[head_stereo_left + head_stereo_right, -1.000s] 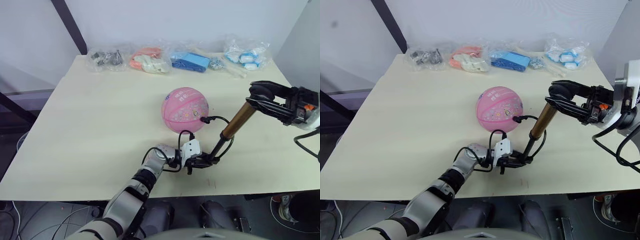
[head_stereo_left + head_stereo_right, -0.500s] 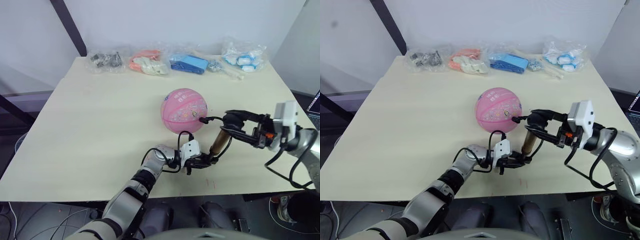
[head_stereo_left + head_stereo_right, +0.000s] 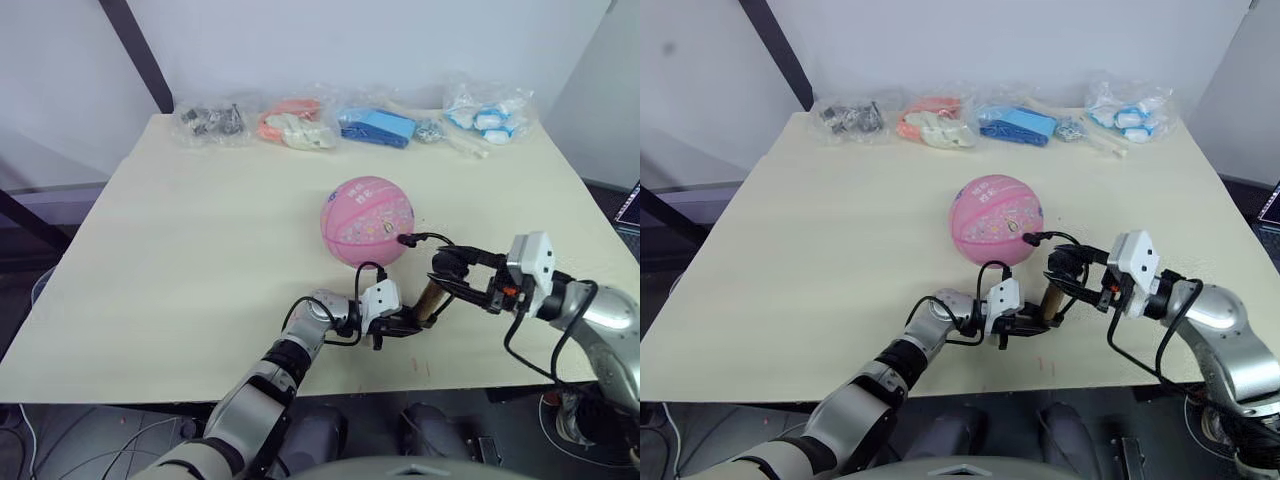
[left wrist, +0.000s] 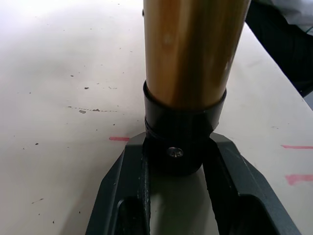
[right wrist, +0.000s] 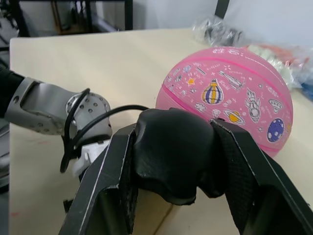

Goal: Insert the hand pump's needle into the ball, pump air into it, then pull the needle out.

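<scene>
Left claw (image 3: 405,322): clamped on the pump's black base cap, near the bench's front edge.
Pump (image 3: 429,299): thin black tube now mostly swallowed; a second ago long and extended, so a downstroke just finished, air likely pushed in.
Ball (image 3: 368,220): mid-bench, hose (image 3: 428,238) plugged into its right side; needle hidden.
Right claw (image 5: 173,161): closed around the black handle, pressed low.
Bags (image 3: 381,124): along the back edge, well apart, not obstructing.
</scene>
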